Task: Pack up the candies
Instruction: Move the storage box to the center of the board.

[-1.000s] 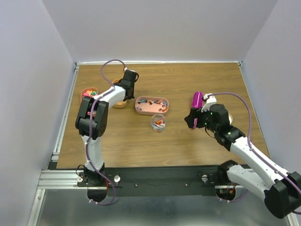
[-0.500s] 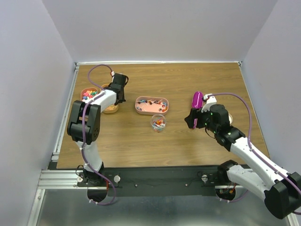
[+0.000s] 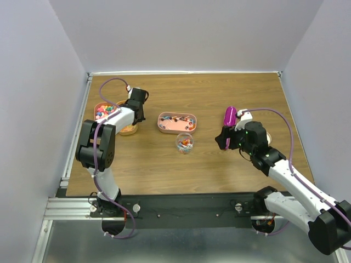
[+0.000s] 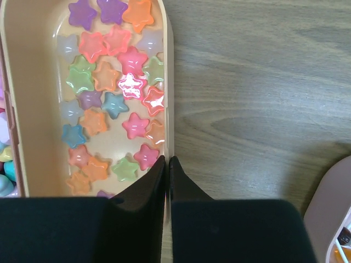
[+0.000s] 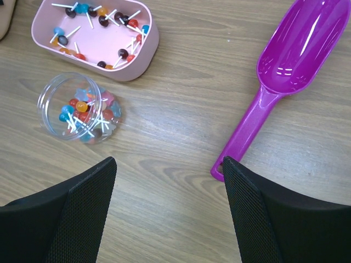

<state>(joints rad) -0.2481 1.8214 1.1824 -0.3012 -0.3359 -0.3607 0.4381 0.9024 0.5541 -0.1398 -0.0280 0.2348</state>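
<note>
Count on the table (image 5: 181, 109): three trays, one clear jar (image 5: 46, 96), one magenta scoop (image 5: 285, 66). The candies (image 4: 131, 85) lay in all four containers: a mixed heap in the heaped tray (image 3: 102, 108) at far left, stars in the star tray beside it, and lollipops in the centre tray (image 5: 143, 60) and the jar. The left claw (image 4: 167, 161) was pinched on the star tray's right rim. The right claw (image 5: 169, 164) hung spread wide and empty, near the scoop's handle.

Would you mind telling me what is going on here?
Two robot arms are packing candies. The left hand is pinched on the rim of the peach tray holding star-shaped ones. The right hand hovers open over the handle of the magenta scoop lying on the table. A clear cup holds a few lollipops.
</note>
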